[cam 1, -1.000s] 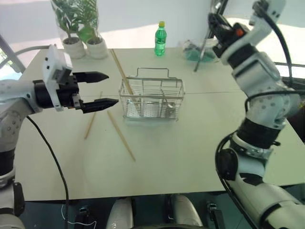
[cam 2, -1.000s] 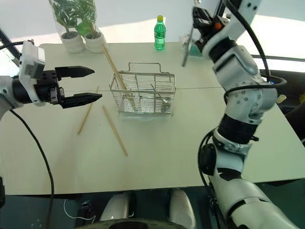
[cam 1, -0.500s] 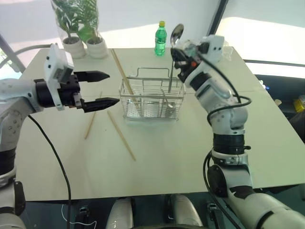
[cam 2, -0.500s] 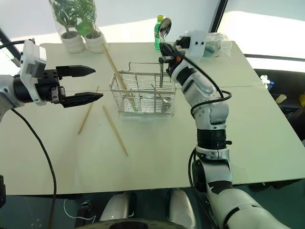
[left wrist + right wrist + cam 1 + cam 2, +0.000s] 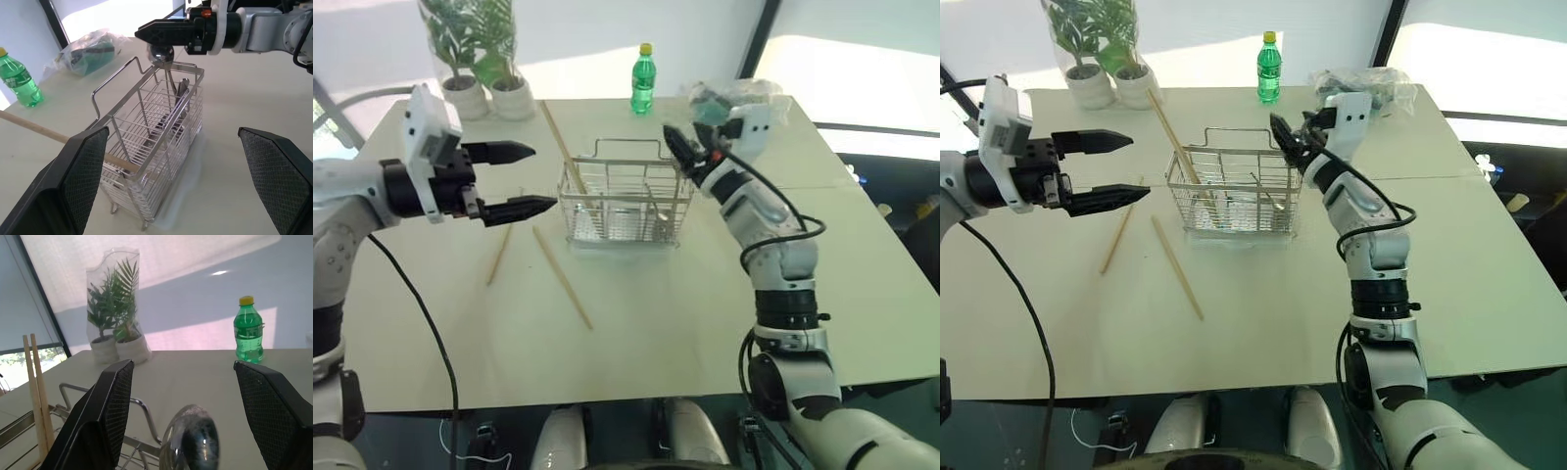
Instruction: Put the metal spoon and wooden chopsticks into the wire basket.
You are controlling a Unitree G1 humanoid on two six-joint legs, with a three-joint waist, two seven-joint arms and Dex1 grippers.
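**Spoon standing in basket, right end effector spread above it**

The spoon (image 5: 163, 54) stands handle-down in the right end compartment of the basket (image 5: 625, 204), bowl up above the rim. The right end effector (image 5: 683, 155) sits just over the bowl, fingers spread, not pinching it. Two chopsticks (image 5: 561, 147) lean in the basket's left end; two more (image 5: 562, 277) lie on the surface (image 5: 656, 323) left of the basket. The left end effector (image 5: 517, 180) hangs left of the basket, fingers spread, empty.
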